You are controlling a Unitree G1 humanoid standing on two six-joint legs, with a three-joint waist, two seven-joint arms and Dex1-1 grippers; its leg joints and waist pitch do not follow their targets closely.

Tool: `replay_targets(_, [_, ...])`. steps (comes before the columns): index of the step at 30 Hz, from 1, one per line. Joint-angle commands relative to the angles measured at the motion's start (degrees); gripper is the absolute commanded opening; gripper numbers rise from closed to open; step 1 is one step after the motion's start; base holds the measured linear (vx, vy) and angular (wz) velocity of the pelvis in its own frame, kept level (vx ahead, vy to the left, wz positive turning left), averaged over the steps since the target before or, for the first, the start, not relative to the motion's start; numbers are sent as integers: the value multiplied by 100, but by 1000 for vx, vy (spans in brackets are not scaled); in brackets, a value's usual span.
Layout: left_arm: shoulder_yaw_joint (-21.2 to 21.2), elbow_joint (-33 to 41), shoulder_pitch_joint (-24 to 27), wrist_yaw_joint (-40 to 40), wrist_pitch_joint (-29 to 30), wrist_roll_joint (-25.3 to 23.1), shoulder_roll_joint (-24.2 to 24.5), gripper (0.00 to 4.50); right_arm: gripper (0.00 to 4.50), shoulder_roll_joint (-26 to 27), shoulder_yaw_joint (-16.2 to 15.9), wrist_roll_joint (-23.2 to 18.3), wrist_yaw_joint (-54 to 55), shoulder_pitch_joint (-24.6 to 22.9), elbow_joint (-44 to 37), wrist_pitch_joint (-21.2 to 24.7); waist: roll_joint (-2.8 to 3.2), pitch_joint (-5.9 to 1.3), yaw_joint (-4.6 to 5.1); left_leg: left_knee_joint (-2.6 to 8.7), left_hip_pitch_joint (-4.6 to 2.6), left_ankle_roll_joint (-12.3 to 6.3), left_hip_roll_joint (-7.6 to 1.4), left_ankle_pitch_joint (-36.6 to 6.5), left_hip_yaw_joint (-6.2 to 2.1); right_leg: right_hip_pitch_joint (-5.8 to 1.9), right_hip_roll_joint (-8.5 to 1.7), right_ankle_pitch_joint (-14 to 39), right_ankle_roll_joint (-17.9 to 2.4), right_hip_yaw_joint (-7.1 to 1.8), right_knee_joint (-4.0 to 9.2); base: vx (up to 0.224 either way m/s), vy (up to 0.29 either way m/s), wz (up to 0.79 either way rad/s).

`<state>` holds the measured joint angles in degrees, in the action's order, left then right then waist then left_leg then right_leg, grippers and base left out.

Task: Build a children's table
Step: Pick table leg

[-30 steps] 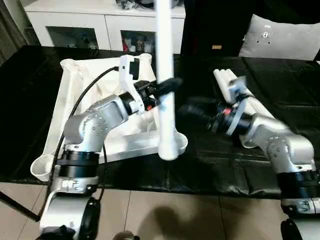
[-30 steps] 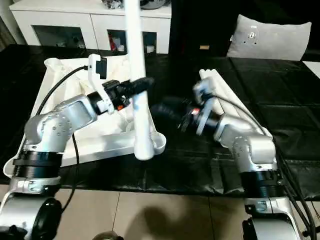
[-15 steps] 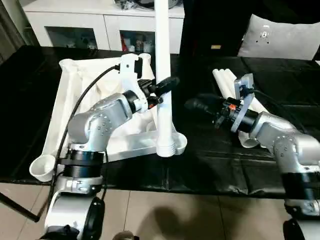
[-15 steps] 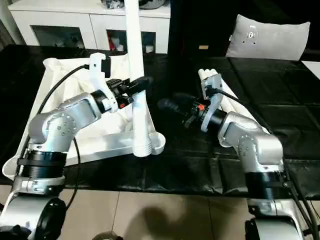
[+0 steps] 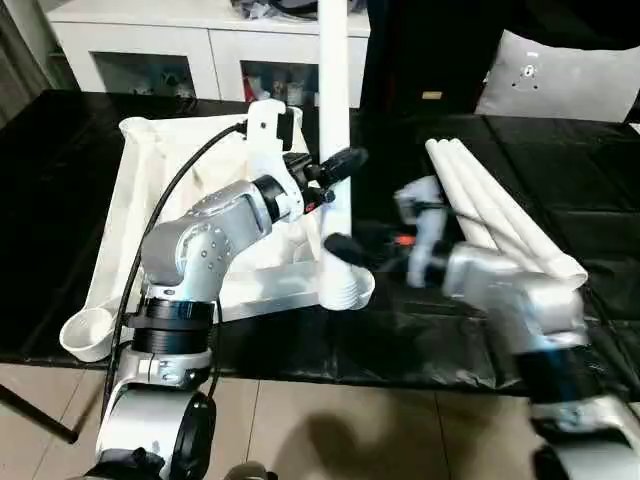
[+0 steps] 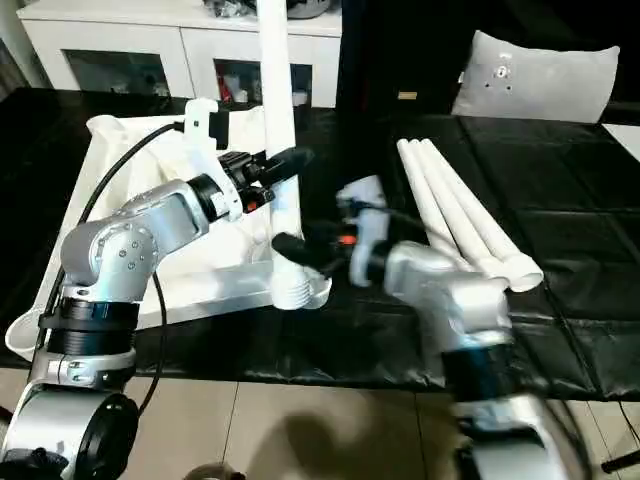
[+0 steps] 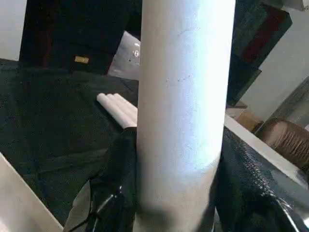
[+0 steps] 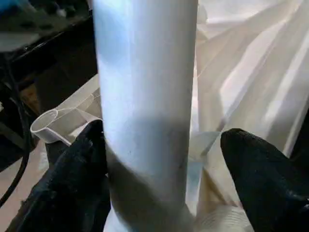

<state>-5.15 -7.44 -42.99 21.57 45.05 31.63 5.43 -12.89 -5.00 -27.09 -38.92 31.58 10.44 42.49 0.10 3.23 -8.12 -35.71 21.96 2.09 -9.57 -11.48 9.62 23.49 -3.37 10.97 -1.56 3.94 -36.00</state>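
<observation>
Upright leg (image 5: 333,120): top cut off by frame edge. Right hand (image 6: 290,246) and forearm motion-blurred; can't tell contact with leg from head views. Leg's threaded end hides the near-corner socket (image 5: 362,288) interior. Cabinet (image 5: 150,50) contents too small to identify.

White leg (image 5: 333,120), white tabletop (image 5: 160,180), black mat (image 5: 560,150).
</observation>
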Motion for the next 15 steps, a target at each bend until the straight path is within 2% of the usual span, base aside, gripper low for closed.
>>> replay_targets(1, [79, 160, -136, -42, 34, -5, -7, 180, 347, 83, 1, 56, 151, 103, 101, 42, -66, -436, 27, 391, -71, -118, -332, -107, -108, -361, -523, 474, -1050, -316, 370, 0, 0, 0])
replay_targets(3, [85, 154, -140, -42, 24, -15, -11, 180, 318, 145, 6, 63, 209, 112, 147, 37, -66, -431, 34, 400, -70, -91, -329, -145, -109, -364, -529, 504, -1046, -316, 370, 0, 0, 0])
replay_targets(7, [105, 121, -144, -40, -2, -62, -18, 180, 299, 244, 28, 114, 328, 155, 263, 63, -62, -426, 38, 409, -73, -34, -329, -221, -109, -366, -530, 614, -1001, -319, 384, 0, 0, 0])
replay_targets(9, [109, 110, -149, -33, 2, -76, -19, 180, 269, 277, 45, 119, 348, 172, 305, 71, -58, -427, 38, 411, -70, -27, -331, -206, -111, -366, -531, 569, -992, -323, 380, 0, 0, 0])
replay_targets(15, [138, 62, -156, -2, -21, -101, -8, 180, 222, 292, 65, 76, 316, 146, 295, 108, -38, -425, 40, 413, -74, -5, -332, -221, -114, -365, -527, 534, -985, -322, 381, 0, 0, 0])
